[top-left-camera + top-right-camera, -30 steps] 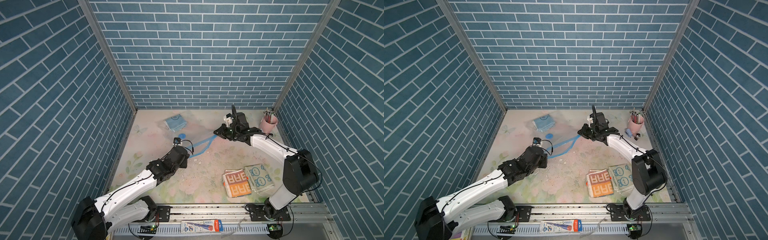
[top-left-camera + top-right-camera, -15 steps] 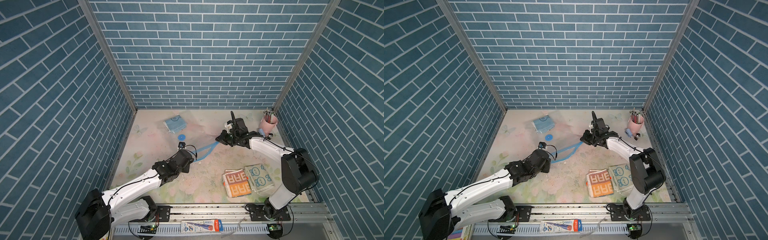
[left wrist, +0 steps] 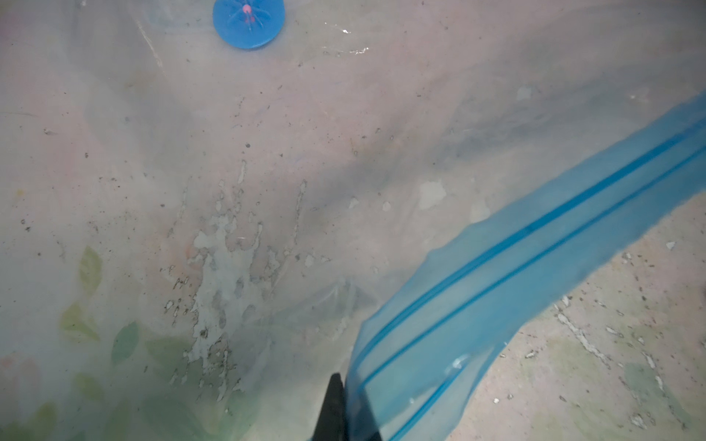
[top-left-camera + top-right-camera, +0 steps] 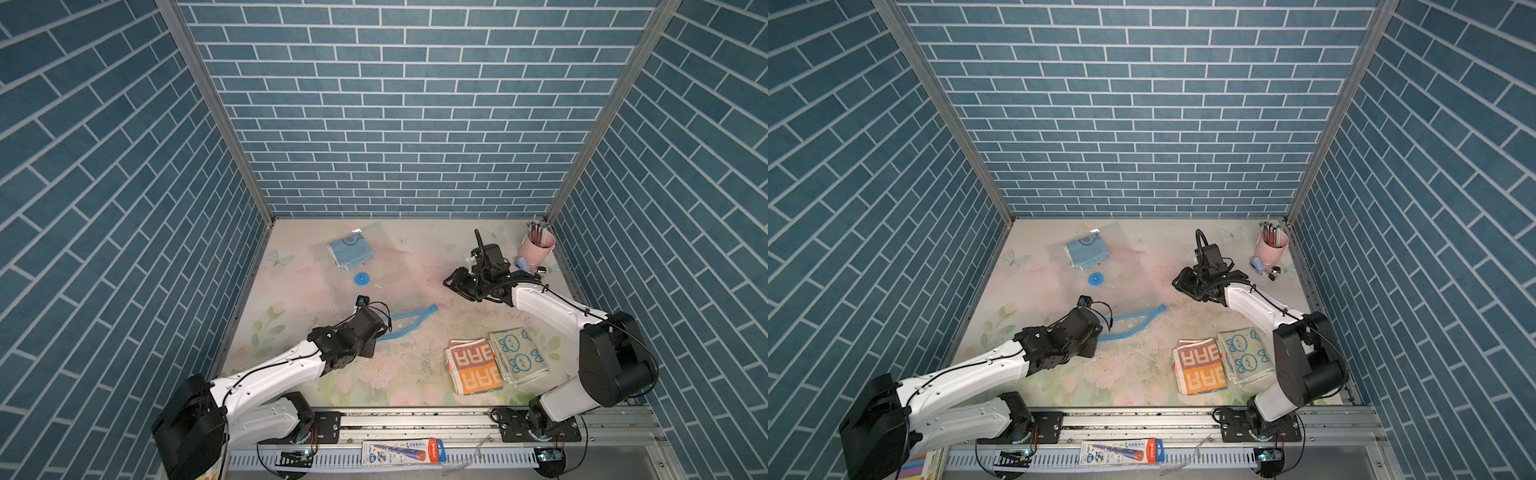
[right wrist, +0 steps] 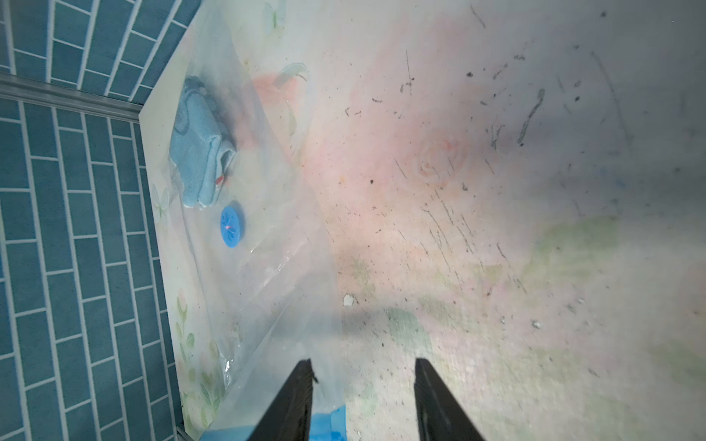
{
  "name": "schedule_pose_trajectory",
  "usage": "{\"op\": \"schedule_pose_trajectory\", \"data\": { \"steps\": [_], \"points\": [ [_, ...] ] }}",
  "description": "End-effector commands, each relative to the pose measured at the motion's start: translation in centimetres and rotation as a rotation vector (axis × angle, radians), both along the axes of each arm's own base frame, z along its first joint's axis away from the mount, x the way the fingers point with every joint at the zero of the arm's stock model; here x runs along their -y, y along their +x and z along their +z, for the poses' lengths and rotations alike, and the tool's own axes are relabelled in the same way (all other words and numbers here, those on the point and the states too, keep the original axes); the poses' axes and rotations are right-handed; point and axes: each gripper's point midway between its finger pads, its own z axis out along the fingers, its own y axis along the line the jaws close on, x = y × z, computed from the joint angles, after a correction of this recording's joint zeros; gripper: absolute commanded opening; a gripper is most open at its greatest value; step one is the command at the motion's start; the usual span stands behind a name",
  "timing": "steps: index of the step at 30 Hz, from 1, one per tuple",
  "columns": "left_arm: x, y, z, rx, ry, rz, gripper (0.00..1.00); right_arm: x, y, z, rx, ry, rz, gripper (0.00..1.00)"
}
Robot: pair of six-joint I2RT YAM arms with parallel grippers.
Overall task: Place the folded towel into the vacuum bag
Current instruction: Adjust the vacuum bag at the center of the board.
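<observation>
The vacuum bag [image 4: 399,270] lies flat across the back left of the table, clear, with a round blue valve [image 4: 362,278] [image 5: 231,228]. A light blue folded towel [image 4: 349,250] [image 5: 200,152] shows through the plastic at the bag's far end, in both top views. The bag's blue zip strip [image 4: 409,320] [image 3: 515,275] curves up off the table to my left gripper [image 3: 349,397], which is shut on it. My right gripper [image 5: 363,362] [image 4: 451,282] is open over the bag's right edge with nothing between its fingers; a scrap of blue strip lies beneath it.
Two more folded towels lie at the front right: an orange and brown one [image 4: 473,365] and a white one with blue bears [image 4: 517,357]. A pink cup of pens [image 4: 536,245] and a small blue item [image 4: 523,264] stand at the back right corner.
My right gripper has opened and let go of the strip's far end, which dropped toward the table. My left gripper has drawn toward the front, still gripping the strip.
</observation>
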Motion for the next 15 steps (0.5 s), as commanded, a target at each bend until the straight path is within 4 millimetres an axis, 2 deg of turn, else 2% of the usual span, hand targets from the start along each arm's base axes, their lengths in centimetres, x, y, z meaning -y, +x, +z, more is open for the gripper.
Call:
{"op": "schedule_pose_trajectory", "data": {
  "steps": [1, 4, 7, 15],
  "points": [
    [1.5, -0.4, 0.0, -0.024, -0.032, -0.073, 0.00, 2.0, -1.4, 2.2, 0.057, -0.099, 0.026, 0.47],
    [2.3, -0.6, -0.2, -0.049, -0.051, -0.097, 0.00, 3.4, -3.5, 2.6, 0.036, -0.165, 0.066, 0.47],
    [2.6, -0.3, -0.4, -0.057, -0.049, -0.097, 0.00, 4.5, -6.0, 1.9, -0.022, -0.204, 0.101, 0.48],
    [3.3, 1.7, 0.2, -0.045, -0.069, -0.045, 0.00, 6.1, -11.3, -1.6, -0.165, -0.203, 0.123, 0.48]
  ]
}}
